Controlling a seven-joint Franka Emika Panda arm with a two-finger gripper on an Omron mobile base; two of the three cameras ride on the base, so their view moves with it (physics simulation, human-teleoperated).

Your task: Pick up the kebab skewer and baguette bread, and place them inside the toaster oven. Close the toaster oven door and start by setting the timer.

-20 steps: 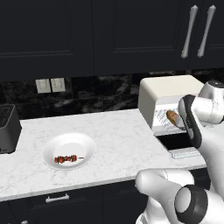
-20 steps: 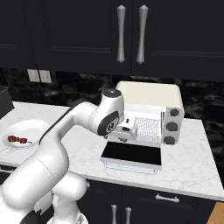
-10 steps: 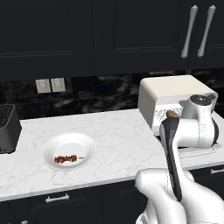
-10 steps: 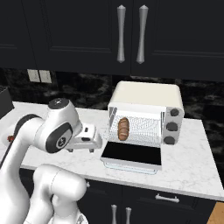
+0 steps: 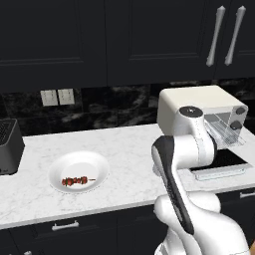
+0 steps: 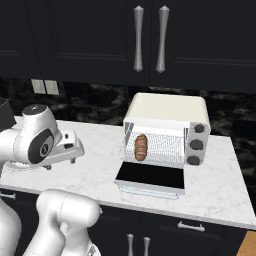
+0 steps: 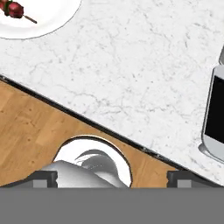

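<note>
Baguette bread (image 6: 141,147) sits on the rack inside the toaster oven (image 6: 167,129), toward its left side, with the toaster oven door (image 6: 151,178) dropped flat open. From the left base camera the arm's wrist blocks the oven's left half, so the loaf is hidden there. Arm has swung away leftward since half a second ago. Kebab skewer (image 5: 75,181) lies on the white plate (image 5: 94,163), cut off at eleven o'clock in the hand camera (image 7: 14,9). Gripper (image 7: 112,178): fingertips set wide apart, empty, above the marble counter (image 7: 131,74).

White marble counter (image 5: 124,149) carries plate (image 5: 78,171), toaster oven (image 6: 167,127) (door down), black toaster (image 5: 9,147).
</note>
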